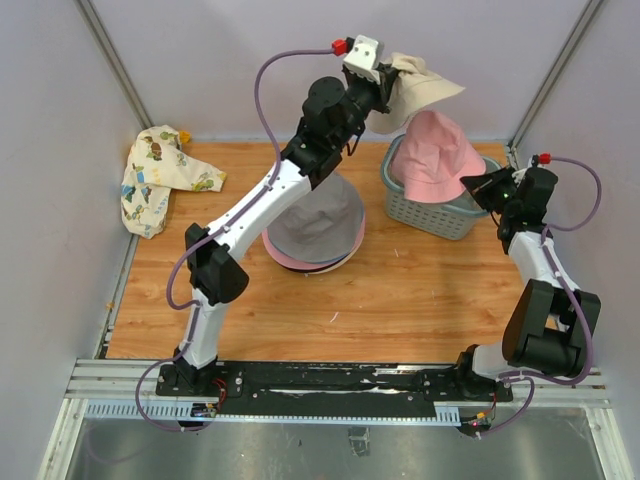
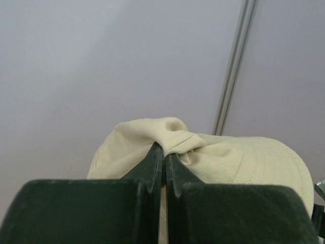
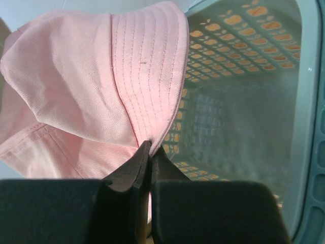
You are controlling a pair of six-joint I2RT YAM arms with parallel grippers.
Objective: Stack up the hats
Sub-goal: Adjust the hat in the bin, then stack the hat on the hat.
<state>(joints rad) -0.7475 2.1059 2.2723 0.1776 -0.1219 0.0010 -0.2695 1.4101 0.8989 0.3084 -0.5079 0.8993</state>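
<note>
Overhead first, we see the left pincer (image 1: pixel 388 95) raised high at the far side, clamped on a cream hat (image 1: pixel 420 92) that hangs from it in the air. We judge it is lifted like this so the brim clears everything on its way to the pile. That pile lies below and nearer than this pincer, on the worktop (image 1: pixel 400 300): a grey hat (image 1: pixel 315 222) crown-up, with a pink edge showing under its rim. The right pincer (image 1: pixel 468 183) sits low, at the near-right side of the basket (image 1: pixel 430 218), closed on the brim of a pink hat (image 1: pixel 432 152) that rests in the basket just beyond its tips. A printed cloth (image 1: pixel 160 180) lies well apart, far off to the left of both pincers.

Next, from the left wrist, we see the left pincer (image 2: pixel 163 155) with its jaws shut tight on a bunched fold of the cream hat (image 2: pixel 233 157), the crown bulging just ahead of the tips. The wall and a metal post show beyond.

Lastly, from the right wrist, the right pincer (image 3: pixel 150 150) has its jaws pressed together on the stitched brim edge of the pink hat (image 3: pixel 86 86), which spreads up and left of the tips. The basket (image 3: pixel 304 112) opens to their right. Pinching the brim seems sensible to us, since it gives a thin, firm edge to lift by.
</note>
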